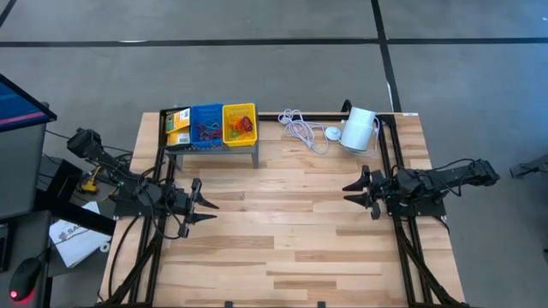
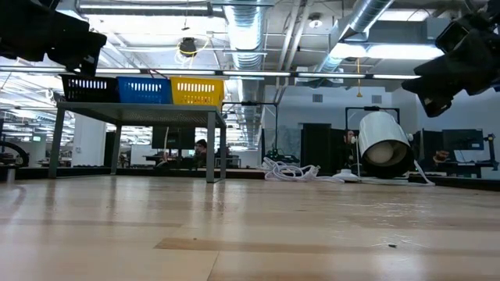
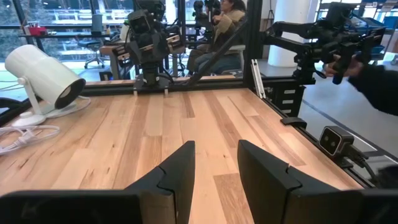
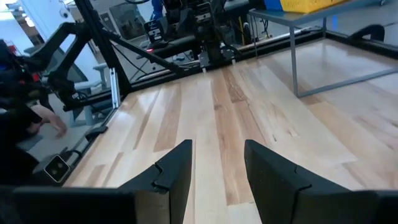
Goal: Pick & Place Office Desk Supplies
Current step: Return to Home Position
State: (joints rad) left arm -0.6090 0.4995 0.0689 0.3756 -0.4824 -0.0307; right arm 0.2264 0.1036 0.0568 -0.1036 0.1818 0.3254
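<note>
Three bins stand in a row on a small grey shelf [image 1: 214, 147] at the far edge of the table [image 1: 282, 248]. They sit off to one side of my left pincer [image 1: 210, 210], fairly near it, and well apart from my right pincer [image 1: 346, 193].

The black bin [image 2: 88, 88] is the one farthest from my right pincer. It holds yellow card packets [image 1: 179, 128]. The blue bin [image 2: 144, 90] is up against it, with a tangle of thin loops [image 1: 205, 133] inside, red among them. The yellow bin [image 2: 196, 91] comes next, closest to my right pincer, with orange and red pieces in it.

Both pincers hang above bare wood, pointing at each other across the middle of the table. On the left, my fingers [image 3: 180, 171] are spread with a clear gap and grip nothing. On the right, my fingers [image 4: 177, 165] are parted the same way, also with only planks showing in the gap.

The white cylinder device [image 1: 358, 128] stands near my right pincer, toward the far edge. The coiled white cable [image 1: 300, 128] lies between that device and the shelf.

The card packets carry dark print, too small for me to read. A white sheet [image 1: 73, 235] off the table, behind my left arm, shows bold dark letters I cannot make out.
</note>
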